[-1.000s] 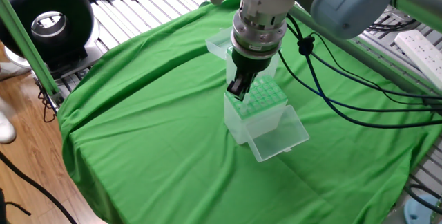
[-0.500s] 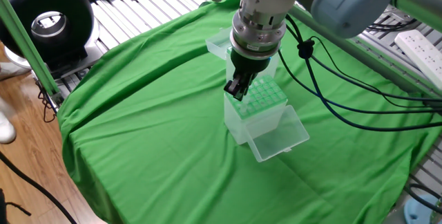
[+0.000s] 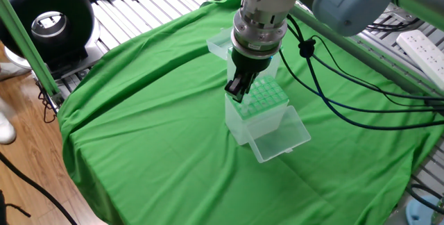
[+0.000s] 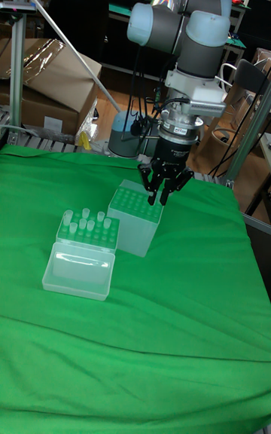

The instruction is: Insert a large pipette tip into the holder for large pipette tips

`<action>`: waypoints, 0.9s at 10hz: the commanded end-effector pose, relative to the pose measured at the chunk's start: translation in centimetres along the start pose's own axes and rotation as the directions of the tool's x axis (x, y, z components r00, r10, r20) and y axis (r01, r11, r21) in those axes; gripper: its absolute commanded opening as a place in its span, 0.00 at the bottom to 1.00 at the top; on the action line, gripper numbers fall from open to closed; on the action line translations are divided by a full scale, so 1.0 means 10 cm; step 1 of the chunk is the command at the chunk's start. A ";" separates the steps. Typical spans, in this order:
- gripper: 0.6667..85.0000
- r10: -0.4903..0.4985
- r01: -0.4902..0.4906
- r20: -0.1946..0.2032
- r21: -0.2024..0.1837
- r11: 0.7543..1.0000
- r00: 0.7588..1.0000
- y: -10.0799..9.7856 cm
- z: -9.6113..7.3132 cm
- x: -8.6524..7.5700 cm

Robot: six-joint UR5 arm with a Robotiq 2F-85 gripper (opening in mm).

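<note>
Holder for large pipette tips (image 4: pixel 135 221): translucent box, green gridded top | fingers (image 4: pixel 162 194) narrow, grip unclear | green cloth (image 4: pixel 150 343) wrinkled

worktop (image 4: pixel 135 343): holder (image 4: pixel 135 219) and tip box (image 4: pixel 81 255) stand side by side, just apart | tall view: tip box left and nearer camera | end effector (image 4: pixel 162 194) above holder's right edge

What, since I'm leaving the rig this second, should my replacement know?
Gripper hovers over an edge of the holder for large pipette tips; jaws open or shut, cannot tell.
No large pipette tip visible in them.
Box of clear tips stands beside the holder, lid open.
Done: unconfirmed. Left: check the jaws, then the insertion.
</note>
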State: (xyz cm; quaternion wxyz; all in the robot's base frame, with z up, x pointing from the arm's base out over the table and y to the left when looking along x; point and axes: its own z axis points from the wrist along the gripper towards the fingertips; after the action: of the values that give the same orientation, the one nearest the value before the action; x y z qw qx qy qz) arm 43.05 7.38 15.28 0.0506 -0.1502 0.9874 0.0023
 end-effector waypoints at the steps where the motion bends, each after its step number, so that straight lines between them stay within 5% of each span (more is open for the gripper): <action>1: 0.38 -0.012 0.012 -0.024 0.001 1.000 1.000 -0.03 -0.12 0.01; 7: 0.37 0.030 -0.033 -0.141 -0.015 0.999 0.990 0.02 -0.15 0.31; 8: 0.37 0.027 -0.029 -0.113 -0.013 0.999 0.993 0.01 -0.14 0.24; 9: 0.38 0.032 -0.032 -0.089 -0.002 0.999 0.995 -0.01 0.07 0.16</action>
State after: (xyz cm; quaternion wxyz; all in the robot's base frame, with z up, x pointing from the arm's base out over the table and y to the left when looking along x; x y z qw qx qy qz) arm 41.08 6.43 15.68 -0.0004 -0.1389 0.9903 -0.0073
